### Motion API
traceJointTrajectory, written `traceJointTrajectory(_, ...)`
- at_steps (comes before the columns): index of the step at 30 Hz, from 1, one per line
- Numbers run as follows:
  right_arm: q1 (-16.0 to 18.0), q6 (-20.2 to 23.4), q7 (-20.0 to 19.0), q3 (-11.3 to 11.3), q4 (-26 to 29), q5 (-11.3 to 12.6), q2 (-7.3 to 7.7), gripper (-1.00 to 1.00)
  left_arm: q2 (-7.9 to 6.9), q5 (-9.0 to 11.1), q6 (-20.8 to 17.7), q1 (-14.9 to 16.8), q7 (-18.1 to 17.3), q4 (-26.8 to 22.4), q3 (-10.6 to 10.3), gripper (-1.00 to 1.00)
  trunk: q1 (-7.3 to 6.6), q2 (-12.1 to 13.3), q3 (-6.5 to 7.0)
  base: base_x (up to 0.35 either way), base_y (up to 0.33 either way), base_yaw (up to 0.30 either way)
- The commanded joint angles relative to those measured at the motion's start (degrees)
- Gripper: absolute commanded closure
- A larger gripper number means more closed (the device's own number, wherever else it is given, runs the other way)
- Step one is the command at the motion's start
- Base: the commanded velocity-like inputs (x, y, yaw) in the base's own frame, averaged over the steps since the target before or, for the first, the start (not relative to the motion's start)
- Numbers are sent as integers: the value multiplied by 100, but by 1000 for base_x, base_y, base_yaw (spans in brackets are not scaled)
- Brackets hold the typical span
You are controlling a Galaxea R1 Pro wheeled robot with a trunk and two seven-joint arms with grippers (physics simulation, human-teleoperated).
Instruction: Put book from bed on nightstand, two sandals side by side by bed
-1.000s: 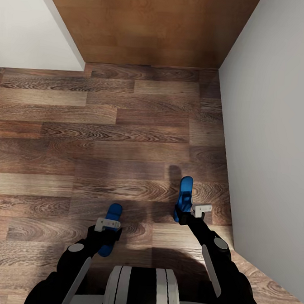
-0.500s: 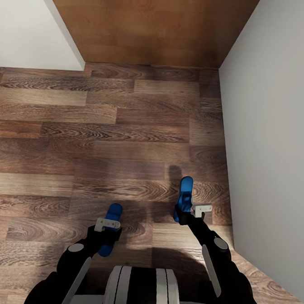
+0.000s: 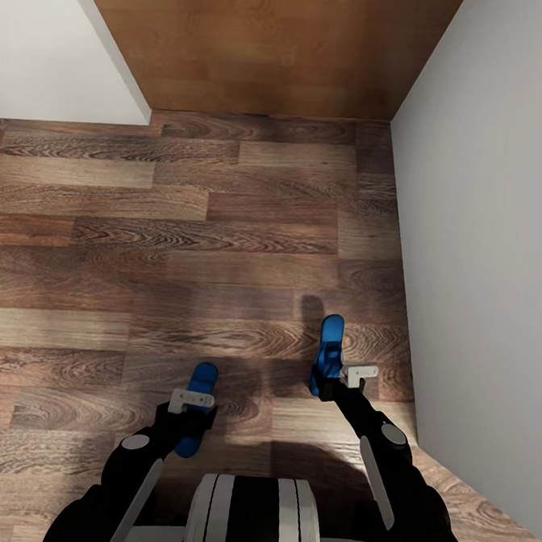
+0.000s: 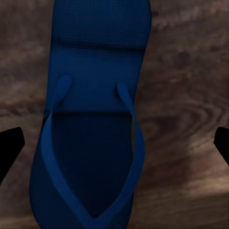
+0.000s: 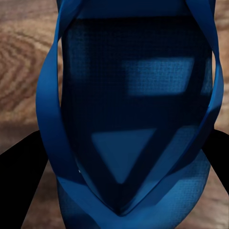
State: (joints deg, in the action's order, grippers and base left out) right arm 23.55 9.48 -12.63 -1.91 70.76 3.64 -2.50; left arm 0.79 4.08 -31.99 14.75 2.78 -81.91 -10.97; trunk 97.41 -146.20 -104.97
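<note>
Sandals [image 4: 90, 143] [image 5: 133, 119] lie between spread left fingers [image 4: 9, 148], right fingers [image 5: 19, 162] gripping.

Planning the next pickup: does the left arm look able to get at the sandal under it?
Probably yes: the left gripper hangs open directly over the blue sandal, with nothing between them.

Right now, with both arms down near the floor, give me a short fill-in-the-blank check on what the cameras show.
1. Both sandals are the colour ____.
2. The floor is made of ____ planks.
3. In the left wrist view, the left gripper's fingertips stand wide ____ on either side of a sandal.
4. The grey wall stands on the robot's ____ side.

Missing words: blue; wood; apart; right
</note>
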Motion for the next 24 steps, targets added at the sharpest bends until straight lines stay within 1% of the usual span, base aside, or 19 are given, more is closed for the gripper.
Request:
traceJointTrajectory(1, 1, 37, -20, 6, 8, 40, -3, 100, 0, 45, -26, 1, 34, 20, -3, -100, -1, -1, -3, 0, 0, 0)
traceJointTrajectory(3, 1, 37, -20, 5, 8, 40, -4, 100, 4, 36, -22, 1, 86, 121, 2, -100, -1, -1, -3, 0, 0, 0)
traceJointTrajectory(4, 1, 37, -20, 6, 8, 40, -4, 100, 7, 5, -18, 3, 175, 205, 4, -100, -1, -1, -3, 0, 0, 0)
traceJointTrajectory(5, 1, 37, -20, 6, 8, 40, -3, 100, 17, -103, -8, 25, 497, 435, 1, -100, -1, -1, -3, 0, 0, 0)
traceJointTrajectory(7, 1, 37, -20, 6, 8, 40, -2, 100, 33, -158, -3, 97, 704, 610, 0, -100, -1, -1, -3, 0, 0, 0)
traceJointTrajectory(9, 1, 37, -20, 6, 8, 40, -4, 100, 80, -190, 13, 209, 830, 761, -1, -100, -1, -1, -3, 0, 0, 0)
traceJointTrajectory(13, 1, 37, -20, 3, 8, 40, -5, 100, 151, -212, 40, 316, 902, 1014, -1, -100, -1, -1, -3, 0, 0, 0)
traceJointTrajectory(16, 1, 37, -20, 6, 8, 40, -3, 100, 175, -215, 153, 350, 913, 1141, -1, -100, -1, -1, -3, 0, 0, 0)
traceJointTrajectory(18, 1, 37, -20, 6, 8, 40, -2, 100, 188, -215, 247, 359, 916, 1181, -6, -100, -1, -1, -3, 0, 0, 0)
traceJointTrajectory(24, 1, 37, -20, 7, 8, 40, -2, 100, 233, -215, 279, 362, 917, 1194, -10, -100, -1, -1, -3, 0, 0, 0)
